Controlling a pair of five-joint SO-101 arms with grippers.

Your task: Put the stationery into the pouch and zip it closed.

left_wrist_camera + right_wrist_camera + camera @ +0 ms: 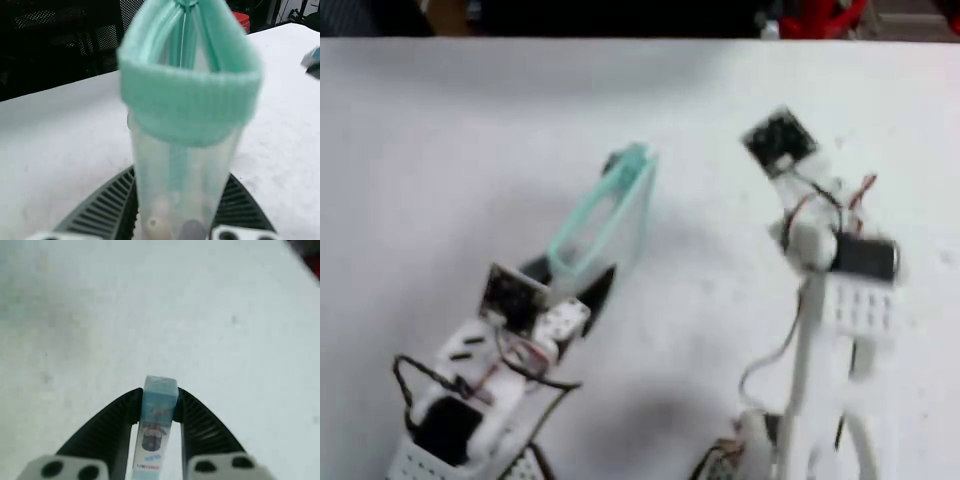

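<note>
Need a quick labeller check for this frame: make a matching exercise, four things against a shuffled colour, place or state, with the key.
Things:
1. pouch
2. eraser
3. left gripper
4. table

Descriptions:
A. white, under both arms
B. shut on the pouch, holding it upright
C. blue, clamped in the right gripper
D. clear, with a mint green zip band

Pairs: 1-D, 2-C, 3-B, 4-A

We look down on the table (pixel 420 150) from high, with arms entering at seven and five o'clock. The left wrist camera sits close behind the left gripper (pixel 181 175) and faces along its clamped pouch (pixel 185 100), which the high view shares near centre. The right wrist camera looks steeply down past the right gripper (pixel 159 392), clamping a blue eraser (pixel 159 405), onto tabletop.
</note>
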